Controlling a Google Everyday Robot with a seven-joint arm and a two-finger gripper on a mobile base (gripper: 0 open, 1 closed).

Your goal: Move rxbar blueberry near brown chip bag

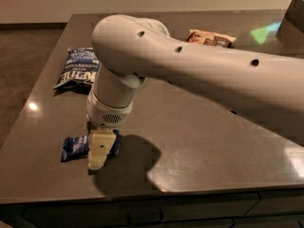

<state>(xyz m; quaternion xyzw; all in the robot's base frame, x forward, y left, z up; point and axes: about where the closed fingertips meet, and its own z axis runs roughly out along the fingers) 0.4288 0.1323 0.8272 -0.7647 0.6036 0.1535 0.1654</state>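
Note:
The rxbar blueberry (pixel 75 148), a small dark blue wrapper, lies flat near the table's front left edge. My gripper (pixel 100 149) hangs down from the big white arm (pixel 190 65) and stands over the bar just right of its middle, hiding that part of it. The brown chip bag (pixel 210 38) lies at the back of the table, right of centre, partly behind the arm and far from the bar.
A larger blue Kettle chip bag (pixel 78 72) lies at the left, behind the bar. The dark grey table (pixel 204 146) has its front edge just below the gripper and its left edge close to the bar. A dark object (pixel 292 20) stands at the back right corner.

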